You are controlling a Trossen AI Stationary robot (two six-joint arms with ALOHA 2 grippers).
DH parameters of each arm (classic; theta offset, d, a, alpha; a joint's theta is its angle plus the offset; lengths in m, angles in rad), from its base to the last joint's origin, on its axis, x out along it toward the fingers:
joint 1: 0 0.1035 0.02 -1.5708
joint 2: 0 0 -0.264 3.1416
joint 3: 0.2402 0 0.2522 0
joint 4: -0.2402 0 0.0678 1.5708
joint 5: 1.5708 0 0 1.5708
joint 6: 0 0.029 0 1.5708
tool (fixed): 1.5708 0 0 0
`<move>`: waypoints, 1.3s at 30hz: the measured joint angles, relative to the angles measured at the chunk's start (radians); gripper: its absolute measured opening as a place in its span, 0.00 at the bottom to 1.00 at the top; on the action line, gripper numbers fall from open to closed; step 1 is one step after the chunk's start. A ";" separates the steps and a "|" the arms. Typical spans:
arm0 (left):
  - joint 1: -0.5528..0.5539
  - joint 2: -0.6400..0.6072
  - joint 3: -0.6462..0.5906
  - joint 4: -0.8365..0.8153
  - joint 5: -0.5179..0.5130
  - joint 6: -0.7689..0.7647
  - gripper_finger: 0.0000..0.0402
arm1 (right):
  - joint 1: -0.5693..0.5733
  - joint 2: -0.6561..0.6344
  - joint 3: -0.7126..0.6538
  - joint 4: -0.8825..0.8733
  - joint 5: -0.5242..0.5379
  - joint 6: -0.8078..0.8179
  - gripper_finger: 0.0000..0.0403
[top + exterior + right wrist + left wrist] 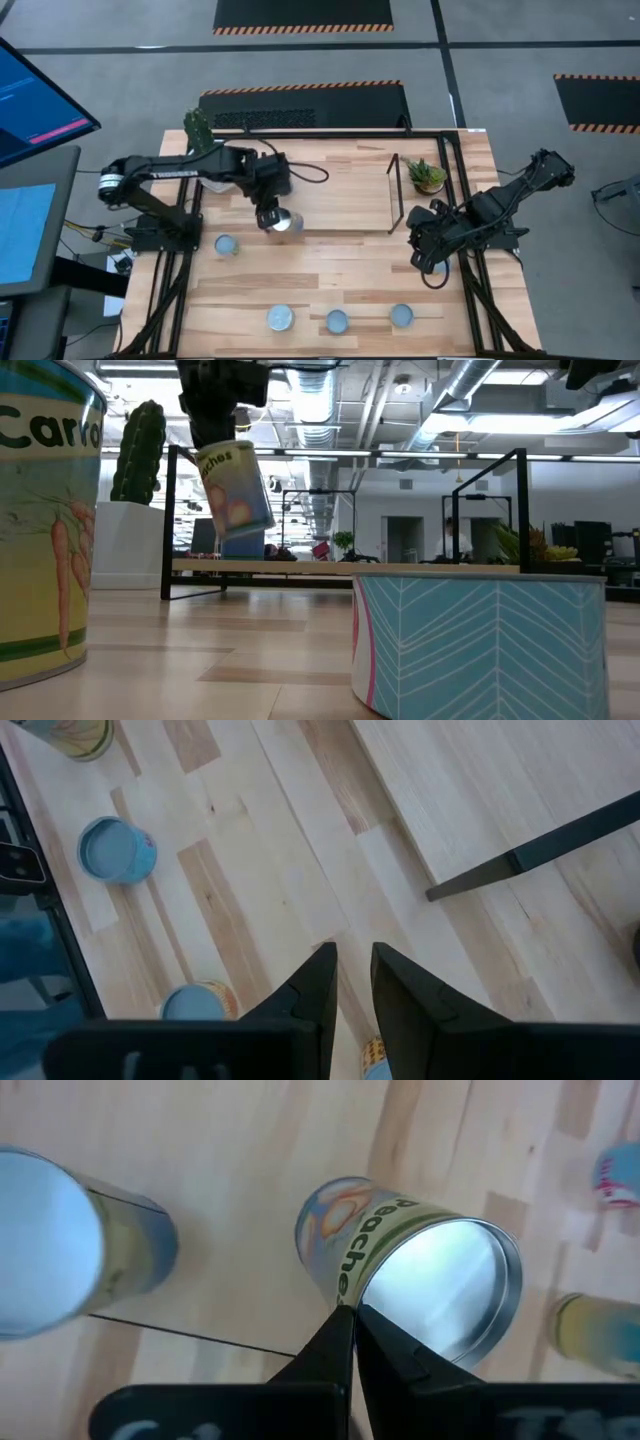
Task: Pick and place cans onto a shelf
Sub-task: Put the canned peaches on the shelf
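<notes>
You are looking at a peach can (284,221) hanging tilted above the desk (340,275), nearer its left edge, with the left gripper (268,217) pinching its rim between nearly closed fingers (330,1350). Other cans are standing along the front edge (336,321), and the shelf (394,192) is sitting at the back middle. The right gripper (428,250) is waiting above the right edge, fingers slightly spread and holding nothing.

Seven cans (336,321), one shelf (395,195), two plants (428,176).

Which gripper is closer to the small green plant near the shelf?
Right. The right gripper sits just below the small green plant in the high view; the left gripper, holding a can, is across the table.
</notes>
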 joint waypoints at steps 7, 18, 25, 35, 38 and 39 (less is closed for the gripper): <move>0.078 -0.001 0.000 -0.057 -0.002 0.091 0.00 | 0.000 0.000 0.000 0.000 0.000 0.039 0.22; 0.087 -0.002 0.000 -0.062 -0.027 0.116 0.00 | 0.000 0.000 0.000 0.001 0.000 0.048 0.22; 0.087 -0.002 0.000 -0.054 -0.032 0.118 0.00 | 0.000 0.000 0.000 0.001 0.000 0.066 0.22; 0.087 -0.002 0.000 -0.045 -0.059 0.106 0.08 | 0.000 0.000 0.000 0.000 -0.001 0.066 0.22; 0.089 -0.002 0.000 -0.044 -0.066 0.084 0.12 | 0.000 0.000 0.000 0.000 -0.001 0.067 0.22; 0.091 -0.002 0.000 -0.044 -0.070 0.082 0.13 | 0.000 0.000 0.000 0.000 -0.001 0.066 0.22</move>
